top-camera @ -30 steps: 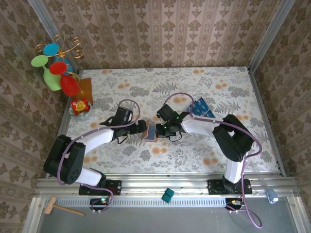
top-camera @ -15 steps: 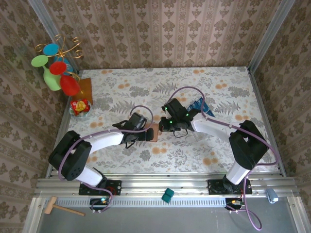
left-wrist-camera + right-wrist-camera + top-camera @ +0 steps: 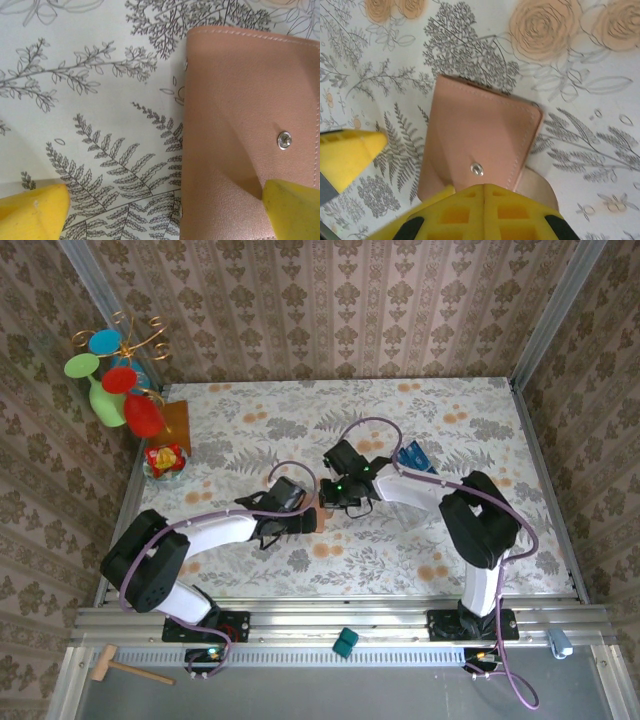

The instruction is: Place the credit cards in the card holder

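Observation:
The card holder [image 3: 480,132] is a pinkish-brown leather-look wallet with a metal snap stud, lying closed on the floral table. From above, the card holder [image 3: 321,508] sits between both grippers. My right gripper [image 3: 485,200] is shut, with its joined yellow tips over the near edge of the flap and nothing visible between them. My left gripper [image 3: 162,215] is open around the holder's left edge, and one finger [image 3: 292,207] overlaps the leather. The card holder [image 3: 250,125] takes up the right half of the left wrist view. The blue credit cards [image 3: 415,457] lie behind the right arm.
An amber-orange square [image 3: 175,423], a wire stand with coloured discs [image 3: 115,375] and a small dish of sweets [image 3: 163,458] sit at the table's left edge. Patterned walls enclose three sides. A teal block [image 3: 345,643] and a wooden mallet [image 3: 125,668] lie beyond the front rail.
The left gripper has moved slightly right and toward the front, still at the card holder. The right gripper lifted away to the right, then came back over it. The holder has gone from open to closed.

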### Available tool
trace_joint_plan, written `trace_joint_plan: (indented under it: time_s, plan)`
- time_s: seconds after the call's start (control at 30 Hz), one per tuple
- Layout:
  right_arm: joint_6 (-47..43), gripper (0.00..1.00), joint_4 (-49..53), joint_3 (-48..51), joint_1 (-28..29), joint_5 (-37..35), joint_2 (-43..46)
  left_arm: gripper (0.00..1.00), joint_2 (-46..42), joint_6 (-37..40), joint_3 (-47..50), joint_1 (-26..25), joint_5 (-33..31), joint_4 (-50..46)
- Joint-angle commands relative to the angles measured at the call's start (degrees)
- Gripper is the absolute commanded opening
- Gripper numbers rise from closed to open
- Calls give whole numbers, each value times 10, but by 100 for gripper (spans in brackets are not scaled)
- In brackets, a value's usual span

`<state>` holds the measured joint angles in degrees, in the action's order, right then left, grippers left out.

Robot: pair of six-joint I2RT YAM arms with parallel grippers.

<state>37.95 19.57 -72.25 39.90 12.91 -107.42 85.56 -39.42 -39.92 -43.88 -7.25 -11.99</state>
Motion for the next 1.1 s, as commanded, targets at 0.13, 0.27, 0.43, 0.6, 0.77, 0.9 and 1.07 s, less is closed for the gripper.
trace_joint_plan:
  time_s: [0.13, 0.27, 0.43, 0.6, 0.77, 0.9, 1.07]
  plan:
    - [6, 0, 31, -50, -4, 3, -51, 100, -9, -23, 19, -4, -2, -4]
    - [6, 0, 34, -67, -4, 1, -78, 100, -12, -16, 11, -2, 0, -8]
    - [-1, 0, 44, -83, -8, -1, -102, 100, -31, 9, -20, 11, 3, -46]
    - [-13, 0, 44, -82, -11, 15, -101, 100, -74, 50, -49, 68, 25, -93]
    - [-13, 0, 38, -75, -11, 24, -103, 100, -56, 116, -98, 137, 71, -127]
    - [-9, 0, 30, -73, -11, 32, -106, 100, -17, 153, -132, 159, 104, -121]
    - [-11, 0, 37, -79, -11, 33, -111, 100, 24, 171, -147, 159, 130, -97]
